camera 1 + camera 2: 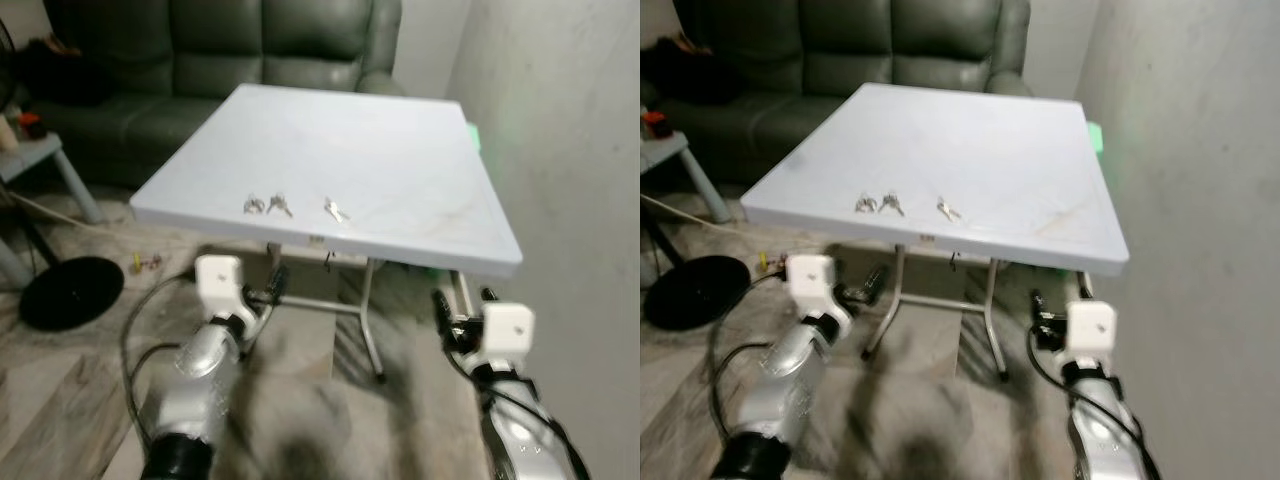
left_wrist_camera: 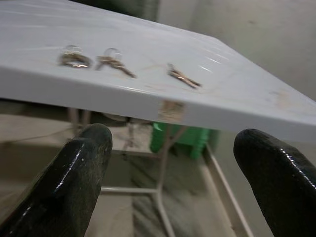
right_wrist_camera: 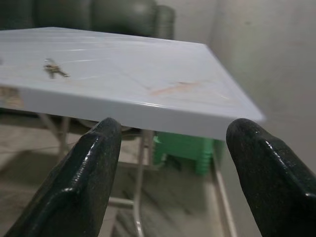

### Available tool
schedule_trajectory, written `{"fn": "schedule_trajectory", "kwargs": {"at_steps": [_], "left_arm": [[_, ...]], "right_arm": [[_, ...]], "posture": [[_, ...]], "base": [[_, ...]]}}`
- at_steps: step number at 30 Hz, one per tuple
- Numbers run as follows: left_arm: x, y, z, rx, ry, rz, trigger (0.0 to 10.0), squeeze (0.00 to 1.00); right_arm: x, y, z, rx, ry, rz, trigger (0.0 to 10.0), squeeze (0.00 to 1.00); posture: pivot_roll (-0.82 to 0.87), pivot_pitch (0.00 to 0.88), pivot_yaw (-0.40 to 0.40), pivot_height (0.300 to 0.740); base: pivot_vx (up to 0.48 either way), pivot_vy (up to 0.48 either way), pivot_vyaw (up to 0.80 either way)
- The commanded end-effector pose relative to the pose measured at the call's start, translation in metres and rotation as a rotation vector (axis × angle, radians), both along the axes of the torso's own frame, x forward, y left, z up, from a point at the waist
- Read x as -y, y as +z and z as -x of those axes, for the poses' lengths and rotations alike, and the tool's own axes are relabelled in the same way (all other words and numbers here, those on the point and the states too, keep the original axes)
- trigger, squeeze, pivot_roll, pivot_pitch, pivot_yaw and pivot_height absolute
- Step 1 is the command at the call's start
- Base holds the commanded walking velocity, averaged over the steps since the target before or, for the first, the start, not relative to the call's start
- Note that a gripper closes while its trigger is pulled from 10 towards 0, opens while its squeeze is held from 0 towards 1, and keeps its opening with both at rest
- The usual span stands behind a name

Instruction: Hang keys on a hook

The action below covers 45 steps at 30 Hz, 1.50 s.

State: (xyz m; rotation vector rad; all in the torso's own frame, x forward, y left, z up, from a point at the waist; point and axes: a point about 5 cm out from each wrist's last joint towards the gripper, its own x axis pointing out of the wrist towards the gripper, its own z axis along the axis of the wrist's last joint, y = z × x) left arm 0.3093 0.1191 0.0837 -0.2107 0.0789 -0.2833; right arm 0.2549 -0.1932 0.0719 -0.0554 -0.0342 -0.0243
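Three sets of keys (image 1: 281,205) lie in a row along the table's (image 1: 420,150) near edge, toward its left corner. Both grippers hover in front of that edge, fingers wide apart, empty. Left gripper (image 1: 275,285) sits nearer, keys ahead; right gripper (image 1: 462,312) farther off.

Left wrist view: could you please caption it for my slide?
Open left gripper in front of the white table edge, three key sets lying ahead.

No readable text, table edge sticker (image 2: 171,110) too blurred
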Motion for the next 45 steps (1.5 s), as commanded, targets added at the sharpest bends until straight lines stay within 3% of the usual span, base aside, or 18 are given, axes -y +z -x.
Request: {"fn": "schedule_trajectory", "kwargs": {"at_steps": [1, 45], "left_arm": [[-0.0076, 0.0017, -0.0018, 0.000, 0.025, -0.008, 10.0, 0.00], [-0.0071, -0.0004, -0.0022, -0.025, 0.046, 0.020, 10.0, 0.00]], "right_arm": [[-0.0050, 0.0042, -0.0025, 0.016, 0.015, -0.009, 10.0, 0.00], [-0.0026, 0.0069, 0.0008, 0.011, 0.003, -0.016, 10.0, 0.00]], "posture": [[0.02, 0.000, -0.038, 0.740], [0.01, 0.000, -0.045, 0.740]], "base": [[0.000, 0.352, 0.00], [0.000, 0.414, 0.00]]}}
